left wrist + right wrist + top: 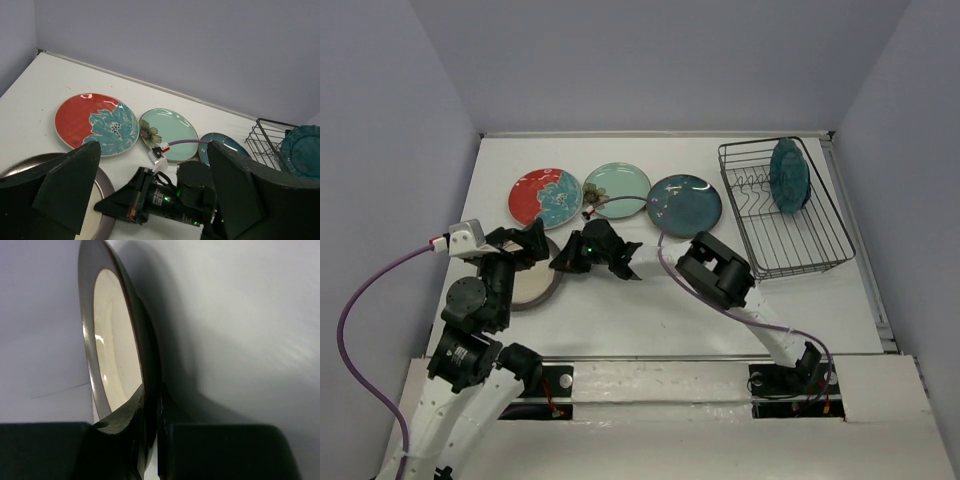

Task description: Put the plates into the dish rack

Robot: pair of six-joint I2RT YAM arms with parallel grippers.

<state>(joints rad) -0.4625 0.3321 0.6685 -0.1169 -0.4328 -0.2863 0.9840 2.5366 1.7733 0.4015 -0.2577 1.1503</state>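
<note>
Right pincer (151,412) clamps rim of grey-brown plate (116,340); left pincer (153,146) gapes.

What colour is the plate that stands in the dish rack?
The plate in the dish rack is teal, clearest in the top external view.

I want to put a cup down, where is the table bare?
Bare table lies between the dish rack and the near edge, and between the left arm and the right arm. Crowded back left: red floral plate, mint plate, dark teal plate.
</note>
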